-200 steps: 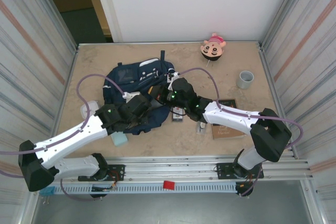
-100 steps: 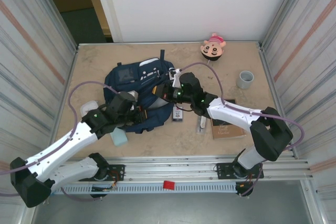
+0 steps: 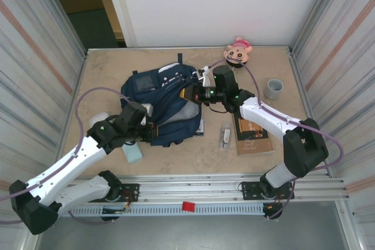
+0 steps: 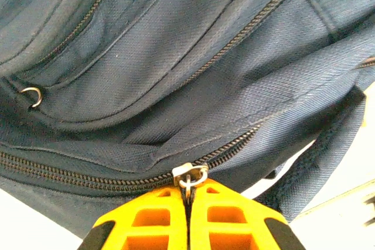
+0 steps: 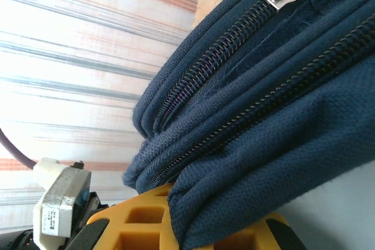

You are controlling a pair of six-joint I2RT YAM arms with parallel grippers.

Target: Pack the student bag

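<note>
Here, left pincer (image 4: 187, 191) pinches student bag (image 4: 176, 57) zipper (image 4: 190, 174).

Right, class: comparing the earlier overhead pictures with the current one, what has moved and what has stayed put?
The right gripper, pinching the student bag by its edge, moved away and rightward, dragging the bag that way and gaping it open on a grey lining. The left gripper, shut on a zipper pull, barely moved. The doll head, grey cup, book and teal block stayed put.
</note>
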